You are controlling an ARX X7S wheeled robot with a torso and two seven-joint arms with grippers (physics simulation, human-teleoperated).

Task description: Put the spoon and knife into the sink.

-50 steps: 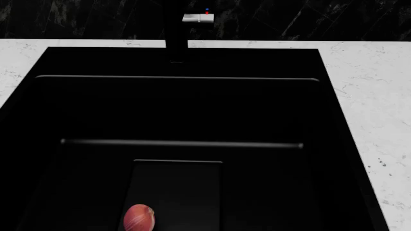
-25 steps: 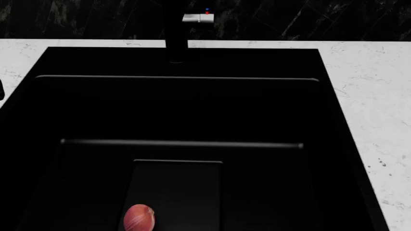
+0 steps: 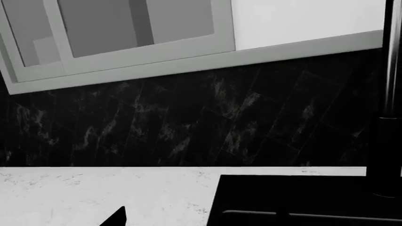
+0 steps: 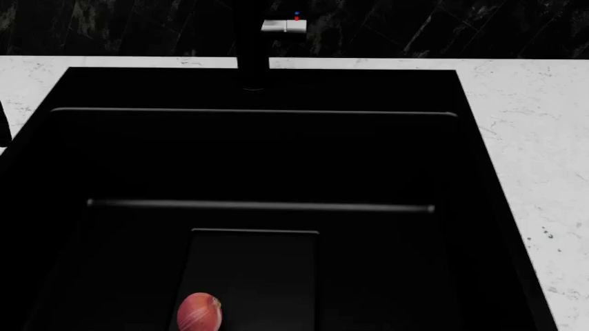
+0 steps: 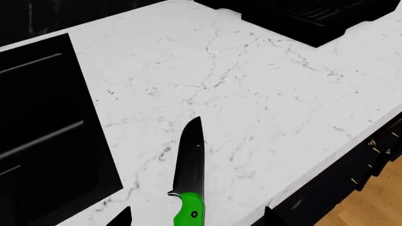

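The knife (image 5: 191, 188) lies on the white marble counter (image 5: 264, 108), green handle toward the camera and dark blade pointing away. My right gripper (image 5: 196, 219) is open just above it, one fingertip on each side of the handle and not touching it. The black sink (image 4: 267, 158) fills the head view, with its dark faucet (image 4: 253, 52) at the back; its edge also shows as the sink (image 5: 37, 122) in the right wrist view. My left gripper (image 3: 198, 219) is open and holds nothing, over the counter (image 3: 94, 193) at the sink's (image 3: 295, 197) left rim. The spoon is out of view.
A round reddish onion (image 4: 200, 312) sits on the sink floor near the front. A black appliance (image 5: 314, 16) stands on the counter beyond the knife. The counter's front edge (image 5: 339, 155) drops to a wooden floor. A dark sliver of the left arm (image 4: 4, 123) shows at the head view's left edge.
A dark part of the left arm has crept into the head view's left edge and moved slightly right. Sink and onion are unchanged.
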